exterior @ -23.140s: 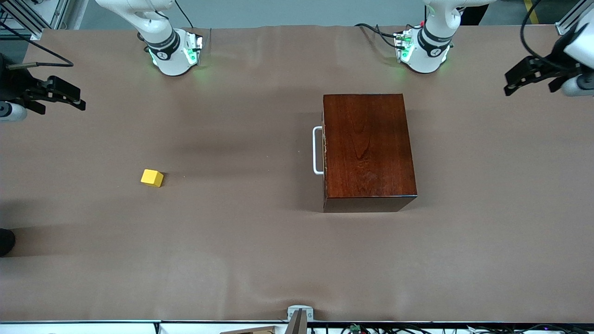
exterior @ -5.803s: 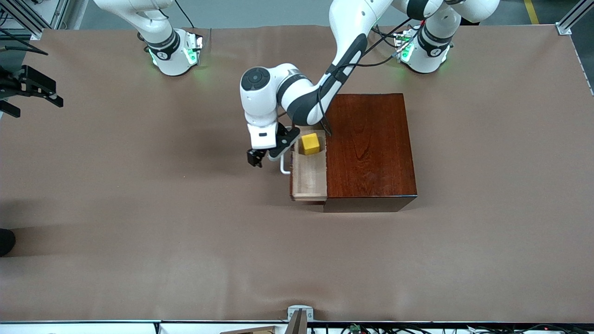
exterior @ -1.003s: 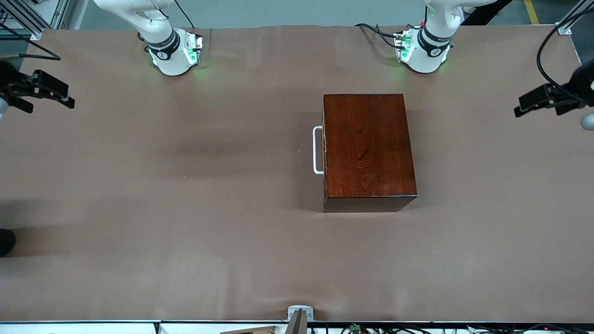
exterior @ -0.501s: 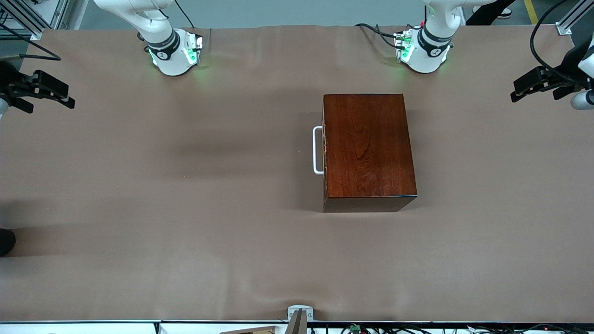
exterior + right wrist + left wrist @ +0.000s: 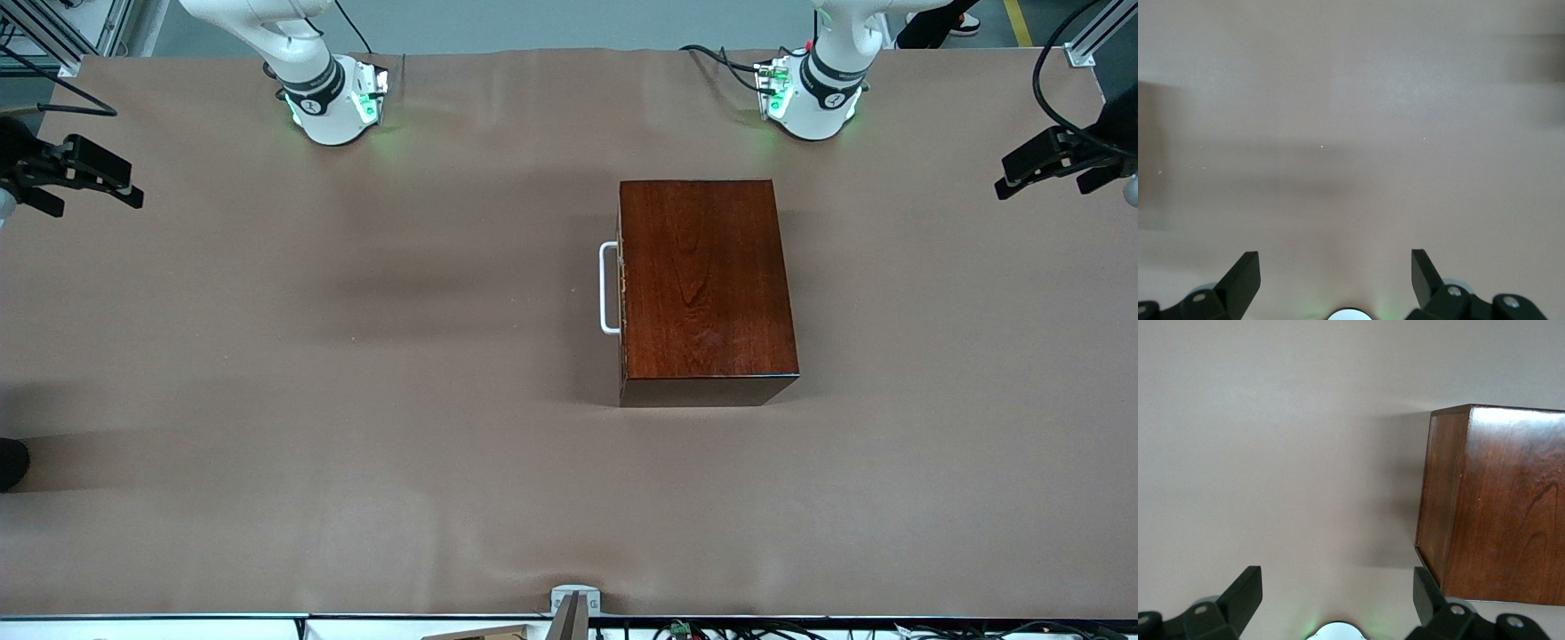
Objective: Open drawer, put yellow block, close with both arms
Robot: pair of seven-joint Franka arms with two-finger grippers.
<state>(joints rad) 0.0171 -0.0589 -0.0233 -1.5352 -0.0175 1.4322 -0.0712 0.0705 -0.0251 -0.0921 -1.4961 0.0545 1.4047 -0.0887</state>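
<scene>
Drawer shut, both arms at the surface ends, nothing in either grip.

Front view: your drawer (image 5: 621, 289) sits flush in the mahogany box (image 5: 707, 289), white handle (image 5: 606, 289) facing the right arm's end; the yellow block is not visible anywhere. The right gripper (image 5: 84, 173) hangs over the right arm's end of the brown surface (image 5: 356, 400), the left gripper (image 5: 1049, 160) over the left arm's end — the right waits, the left still moves slowly outward. Left wrist view: left gripper (image 5: 1338, 603) jaws spread wide, holding nothing; the box (image 5: 1498, 513) stands on the surface below, apart from them. Right wrist view: right gripper (image 5: 1336, 280) jaws fully apart, empty, over bare surface (image 5: 1351, 133).
</scene>
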